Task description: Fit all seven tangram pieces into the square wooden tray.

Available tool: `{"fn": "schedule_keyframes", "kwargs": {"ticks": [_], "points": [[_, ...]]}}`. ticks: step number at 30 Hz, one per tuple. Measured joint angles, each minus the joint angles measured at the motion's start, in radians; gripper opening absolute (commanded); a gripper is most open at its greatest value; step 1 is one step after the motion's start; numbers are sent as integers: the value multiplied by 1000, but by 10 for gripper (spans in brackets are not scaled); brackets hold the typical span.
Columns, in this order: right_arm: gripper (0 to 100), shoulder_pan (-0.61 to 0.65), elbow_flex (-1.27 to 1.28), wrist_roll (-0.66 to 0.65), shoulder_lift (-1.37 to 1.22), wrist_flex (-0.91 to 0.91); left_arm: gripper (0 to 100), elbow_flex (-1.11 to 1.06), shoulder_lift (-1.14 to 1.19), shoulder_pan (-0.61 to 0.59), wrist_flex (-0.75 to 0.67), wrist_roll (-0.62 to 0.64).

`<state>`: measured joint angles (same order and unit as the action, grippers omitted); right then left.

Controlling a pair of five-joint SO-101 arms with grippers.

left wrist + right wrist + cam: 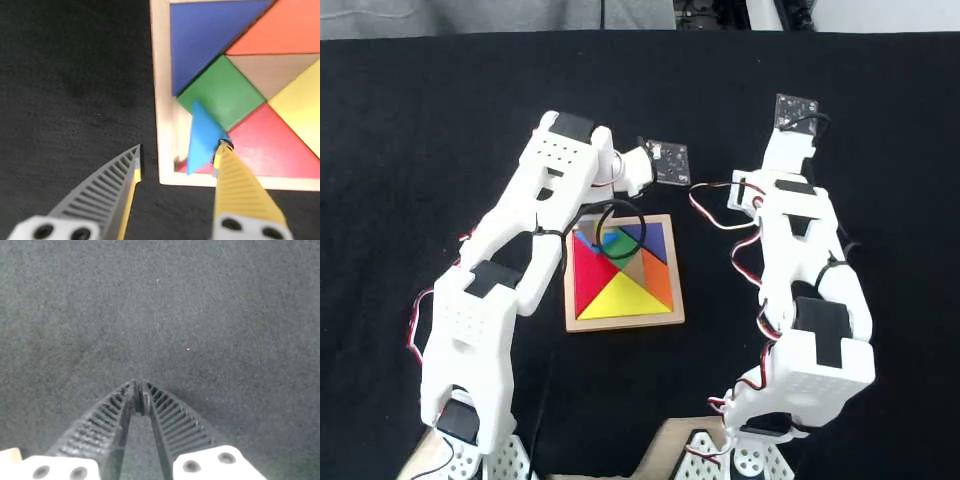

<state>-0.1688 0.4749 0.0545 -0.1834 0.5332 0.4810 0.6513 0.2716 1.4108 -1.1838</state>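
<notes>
Now our left pincer is spread, one finger touching the light-blue triangle, tilted in the tray corner, lower centre of frame. We should press it gently flat. Right pincer pressed together.

The tray is set mid-table. A small triangle is found tilted in one tray corner, touched by a finger of the left gripper.

You have the wooden tray mid-table on the black cloth; red piece, yellow piece and orange piece lie inside; your left arm bends over its far left corner; your right arm stands well apart.
</notes>
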Motion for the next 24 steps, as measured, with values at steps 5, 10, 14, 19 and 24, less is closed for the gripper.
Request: {"fn": "schedule_keyframes", "kwargs": {"ticks": [5, 10, 14, 19, 24], "points": [[12, 0, 0, 0, 0, 0, 237, 2, 40, -2, -38, 0], [12, 0, 0, 0, 0, 0, 236, 37, 74, -5, -35, 0], [12, 0, 0, 0, 0, 0, 237, 104, 94, -18, 9, 0], [12, 0, 0, 0, 0, 0, 237, 137, 103, -25, 40, 0], [12, 0, 0, 0, 0, 0, 234, 157, 104, -25, 68, 0]]}}
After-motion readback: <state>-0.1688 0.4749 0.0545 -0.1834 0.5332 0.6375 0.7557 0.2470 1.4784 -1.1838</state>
